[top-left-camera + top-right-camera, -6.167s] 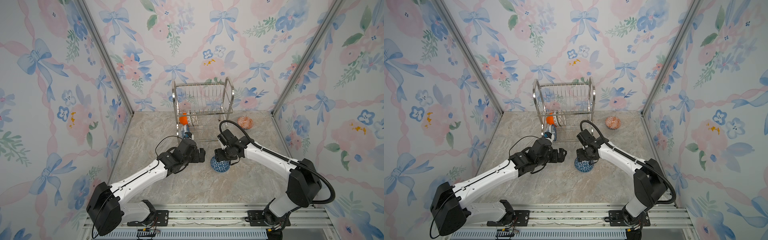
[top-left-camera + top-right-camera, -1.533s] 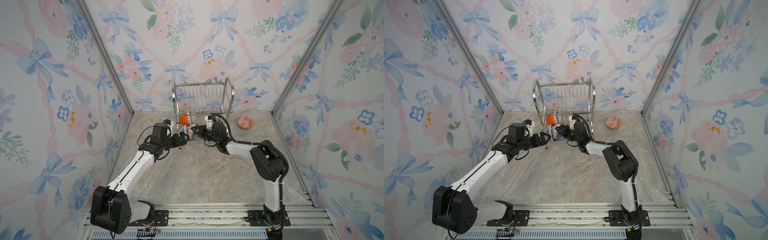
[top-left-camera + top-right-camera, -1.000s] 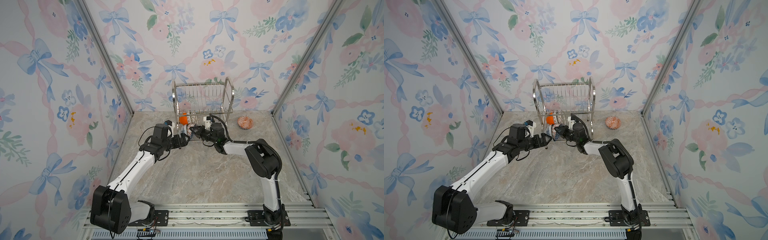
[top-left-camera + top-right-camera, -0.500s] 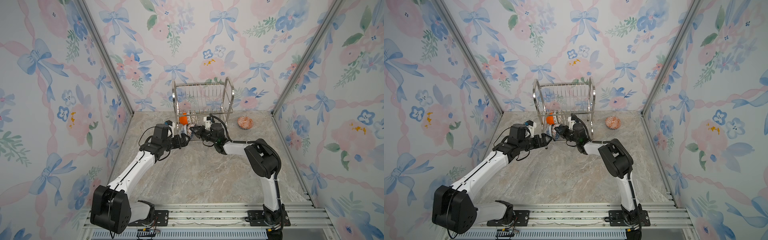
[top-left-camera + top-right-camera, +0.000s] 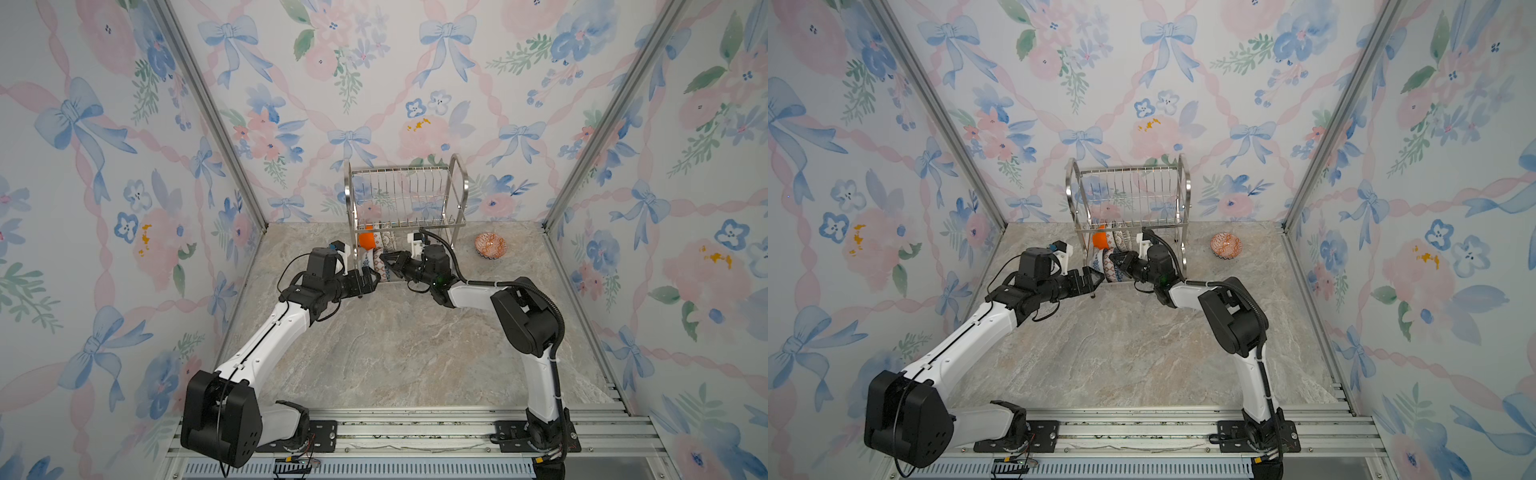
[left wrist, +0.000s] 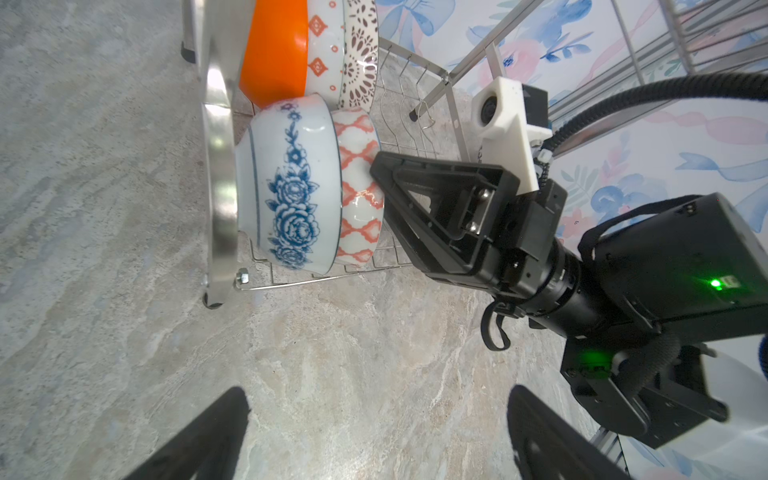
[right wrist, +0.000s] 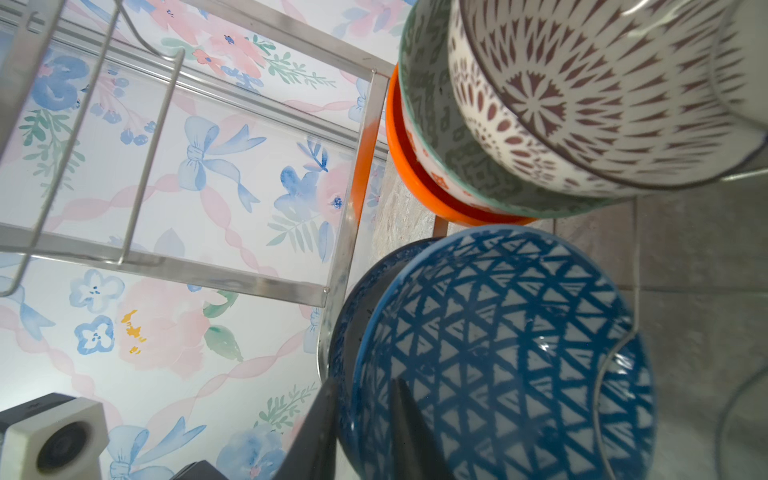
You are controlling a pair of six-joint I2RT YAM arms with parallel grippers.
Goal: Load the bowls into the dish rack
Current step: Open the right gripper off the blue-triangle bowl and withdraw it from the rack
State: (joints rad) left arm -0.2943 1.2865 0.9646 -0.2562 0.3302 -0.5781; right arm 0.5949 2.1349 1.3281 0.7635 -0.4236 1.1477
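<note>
One dark-blue triangle bowl (image 7: pixel 498 353), rim loosely between fingers (image 7: pixel 409 432) of right tool (image 7: pixel 365 384)

In the silver dish rack (image 6: pixel 218 166): a plain orange bowl (image 6: pixel 270 54), a green-white geometric bowl (image 7: pixel 432 124), a white dark-lattice bowl (image 7: pixel 602 95), a blue-white floral bowl (image 6: pixel 291 191) and a dark-blue triangle bowl (image 7: pixel 498 353). Beside the dish rack, an orange-red-white patterned bowl (image 5: pixel 490 245) sits on the marbled grey-beige tabletop (image 5: pixel 395 340).

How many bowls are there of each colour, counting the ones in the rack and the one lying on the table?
Plain orange: 1, the orange bowl
Blue and white: 2, the floral bowl and the triangle bowl
Orange-red patterned: 1, the tabletop bowl
Green and white: 1, the green bowl
Brown and white: 1, the brown bowl
Total: 6
</note>
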